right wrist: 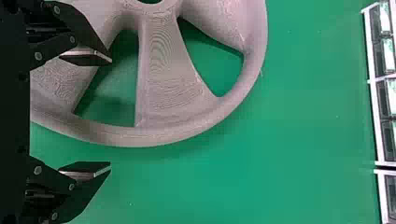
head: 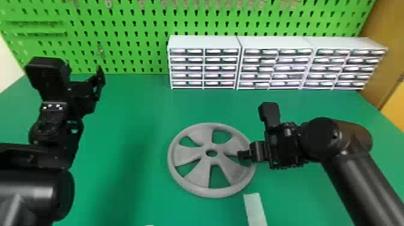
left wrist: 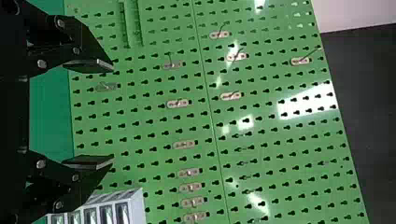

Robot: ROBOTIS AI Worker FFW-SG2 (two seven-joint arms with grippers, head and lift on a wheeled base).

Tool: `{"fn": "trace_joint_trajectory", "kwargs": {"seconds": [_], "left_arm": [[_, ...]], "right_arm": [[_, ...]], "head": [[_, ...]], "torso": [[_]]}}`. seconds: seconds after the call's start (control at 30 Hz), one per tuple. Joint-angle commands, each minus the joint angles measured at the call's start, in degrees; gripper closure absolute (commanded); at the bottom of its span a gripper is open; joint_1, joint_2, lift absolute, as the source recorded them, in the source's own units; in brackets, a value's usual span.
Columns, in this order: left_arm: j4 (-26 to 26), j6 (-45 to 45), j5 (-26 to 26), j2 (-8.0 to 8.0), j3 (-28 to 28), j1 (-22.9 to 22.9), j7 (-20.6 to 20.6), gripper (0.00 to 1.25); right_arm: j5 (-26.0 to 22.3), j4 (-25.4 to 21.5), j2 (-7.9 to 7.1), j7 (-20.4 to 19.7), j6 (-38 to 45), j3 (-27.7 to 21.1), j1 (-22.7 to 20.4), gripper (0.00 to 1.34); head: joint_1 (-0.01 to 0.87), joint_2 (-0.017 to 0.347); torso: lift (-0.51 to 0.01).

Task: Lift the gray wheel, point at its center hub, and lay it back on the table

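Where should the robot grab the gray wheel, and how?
I'd pinch the gray wheel by its outer rim, coming from the robot's right: it lies flat, and an open gap between spokes should leave room for one finger inside, the other outside.

From where I stand, the widest way through is left of the gray wheel [head: 201, 172]: open green tabletop [head: 132, 120] all the way to the left gripper [head: 100, 78], which blocks the far-left side. Behind the wheel there's a decent strip too, closed off farther back by the drawer cabinets [head: 204, 67] and, beyond its left side, the pegboard [head: 129, 45]. Right of the wheel it's tight: the right gripper [head: 245, 155] overlaps the rim, its arm stretching across that side. A pale block [head: 255, 207] obstructs the near-right approach, leaving just a narrow gap beside the wheel.
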State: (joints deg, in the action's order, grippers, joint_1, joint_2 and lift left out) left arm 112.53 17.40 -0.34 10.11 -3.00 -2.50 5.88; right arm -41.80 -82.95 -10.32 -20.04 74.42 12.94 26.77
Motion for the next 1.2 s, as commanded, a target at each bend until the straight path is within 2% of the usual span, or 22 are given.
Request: {"fn": "trace_joint_trajectory", "kwargs": {"seconds": [0.0, 0.77, 1.0, 1.17], "left_arm": [[0.0, 0.0, 0.0, 0.0, 0.2, -0.1, 0.0, 0.55], [0.0, 0.0, 0.1, 0.0, 0.3, -0.2, 0.0, 0.55], [0.0, 0.0, 0.1, 0.0, 0.3, -0.2, 0.0, 0.55], [0.0, 0.0, 0.2, 0.0, 0.2, -0.2, 0.0, 0.55]], "right_arm": [[0.4, 0.9, 0.3, 0.0, -0.6, 0.6, 0.0, 0.47], [2.1, 3.4, 1.0, 0.1, -2.4, 3.0, 0.5, 0.5], [2.3, 3.8, 1.0, 0.0, -2.4, 3.6, 0.6, 0.65], [2.5, 3.8, 1.0, 0.1, -2.3, 3.8, 0.6, 0.86]], "head": [[0.692, 0.048], [0.692, 0.048], [0.692, 0.048], [0.692, 0.048]], "torso": [[-0.096], [-0.096], [-0.096], [-0.096]]}}
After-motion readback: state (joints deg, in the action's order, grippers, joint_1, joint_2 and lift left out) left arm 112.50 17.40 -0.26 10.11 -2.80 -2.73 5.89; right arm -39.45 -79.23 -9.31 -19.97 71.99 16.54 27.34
